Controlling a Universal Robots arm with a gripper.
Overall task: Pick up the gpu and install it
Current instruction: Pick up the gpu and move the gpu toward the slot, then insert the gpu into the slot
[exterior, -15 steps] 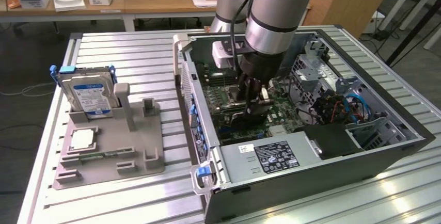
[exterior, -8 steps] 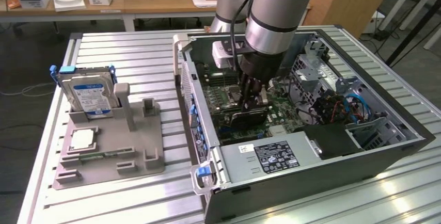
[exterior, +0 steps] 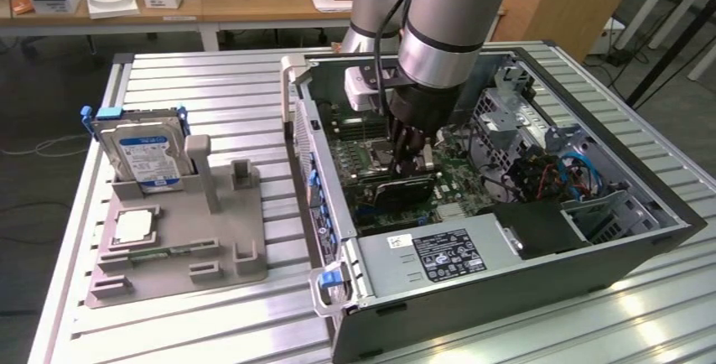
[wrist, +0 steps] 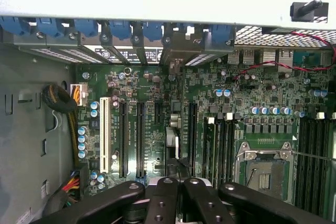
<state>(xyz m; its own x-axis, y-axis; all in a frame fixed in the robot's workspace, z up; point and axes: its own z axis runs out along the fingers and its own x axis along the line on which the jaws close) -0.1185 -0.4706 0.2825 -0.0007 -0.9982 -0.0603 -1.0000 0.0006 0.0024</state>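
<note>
Pincer [exterior: 411, 153] closed on gpu [exterior: 391, 189], upright inside computer case [exterior: 626, 247]. Keep card square over motherboard [wrist: 157, 129] slot, bracket toward case's rear wall.

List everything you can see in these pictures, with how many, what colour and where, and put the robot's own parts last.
gpu: one, dark, inside the case over the motherboard, in the gripper.
Computer case: one, dark grey, open, on the table at the exterior view's right.
Motherboard: one, green, on the case floor.
Hard drive: one, silver with blue label, upright in the holder.
Holder: one, grey, at the exterior view's left.
Slatted table: one, silver.
Gripper: one, black, shut on the gpu.
</note>
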